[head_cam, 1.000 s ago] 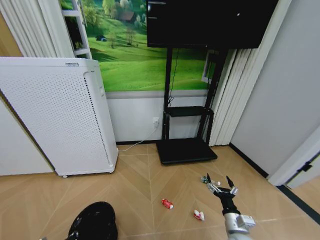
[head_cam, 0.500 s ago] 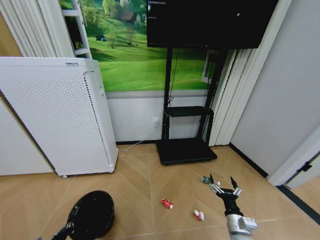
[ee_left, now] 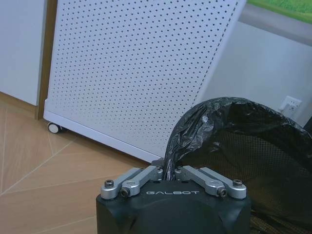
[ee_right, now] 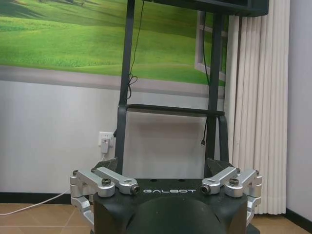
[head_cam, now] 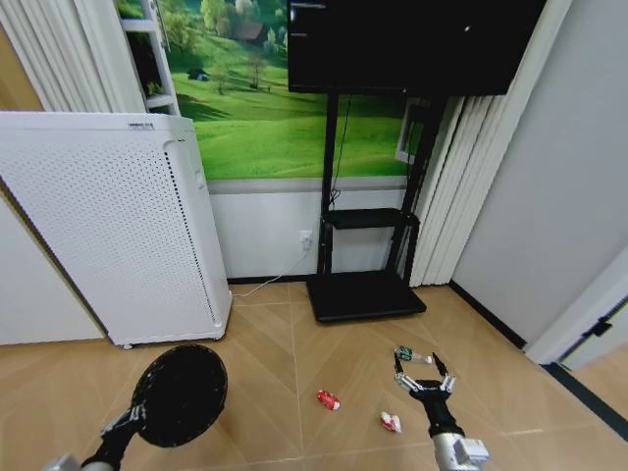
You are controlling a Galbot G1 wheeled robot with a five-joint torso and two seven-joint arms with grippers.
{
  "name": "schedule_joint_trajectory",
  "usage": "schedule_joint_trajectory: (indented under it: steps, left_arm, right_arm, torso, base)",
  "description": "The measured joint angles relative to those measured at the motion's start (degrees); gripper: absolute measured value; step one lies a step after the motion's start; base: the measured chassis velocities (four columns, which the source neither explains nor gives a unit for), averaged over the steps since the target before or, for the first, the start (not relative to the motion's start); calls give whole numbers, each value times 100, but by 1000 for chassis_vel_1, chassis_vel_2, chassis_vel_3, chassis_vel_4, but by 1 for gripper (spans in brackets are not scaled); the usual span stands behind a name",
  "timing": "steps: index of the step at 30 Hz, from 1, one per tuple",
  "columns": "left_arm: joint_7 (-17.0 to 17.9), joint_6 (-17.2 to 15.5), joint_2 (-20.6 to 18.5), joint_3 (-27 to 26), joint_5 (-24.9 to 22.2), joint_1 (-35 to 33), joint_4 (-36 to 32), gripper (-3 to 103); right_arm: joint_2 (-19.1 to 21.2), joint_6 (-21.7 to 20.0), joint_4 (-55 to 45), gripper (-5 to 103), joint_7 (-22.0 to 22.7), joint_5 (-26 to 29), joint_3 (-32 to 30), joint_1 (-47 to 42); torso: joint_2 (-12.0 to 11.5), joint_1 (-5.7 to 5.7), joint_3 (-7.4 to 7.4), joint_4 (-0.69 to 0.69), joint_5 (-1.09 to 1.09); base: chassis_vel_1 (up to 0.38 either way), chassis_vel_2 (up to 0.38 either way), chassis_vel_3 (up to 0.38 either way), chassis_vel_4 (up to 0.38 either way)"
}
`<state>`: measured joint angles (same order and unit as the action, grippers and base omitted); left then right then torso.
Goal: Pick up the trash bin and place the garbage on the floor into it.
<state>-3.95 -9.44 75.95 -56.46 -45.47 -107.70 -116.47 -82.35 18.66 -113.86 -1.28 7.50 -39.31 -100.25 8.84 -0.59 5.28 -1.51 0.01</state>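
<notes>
The trash bin point(head_cam: 180, 394), round, black and lined with a crinkled black bag, sits at the lower left of the head view, tipped so its open mouth faces the camera, its rim clamped by the left gripper point(head_cam: 126, 422). The garbage lies on the floor point(head_cam: 285, 363), a tan herringbone parquet, at lower centre-right: one red-and-white wrapper point(head_cam: 328, 399), a second point(head_cam: 391, 423) near it toward the lower right, and a small clear bottle with a green label point(head_cam: 407, 354) above them.
</notes>
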Motion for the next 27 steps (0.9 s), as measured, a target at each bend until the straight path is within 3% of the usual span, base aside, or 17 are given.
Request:
schedule_joint_trajectory:
  steps: [6, 20, 27]
  left_arm:
    - [33, 34, 52, -23, -354, -85, 44, 4]
    - [137, 26, 183, 23, -408, -227, 41, 4]
    - [272, 15, 224, -133, -192, -383, 157, 4]
  right_arm:
    - [14, 13, 49, 100, 16, -61, 110, 7]
    - [362, 199, 454, 100, 17, 59, 505, 603]
    - [879, 111, 1473, 100, 34, 180, 1002, 1614]
  torso:
    - [0, 0, 0, -2, -2]
    - [1, 0, 0, -2, -2]
    - [0, -1, 1, 1, 1]
  base:
    - [120, 115, -125, -128]
    - [181, 170, -178, -185]
    - [7, 1, 37, -2]
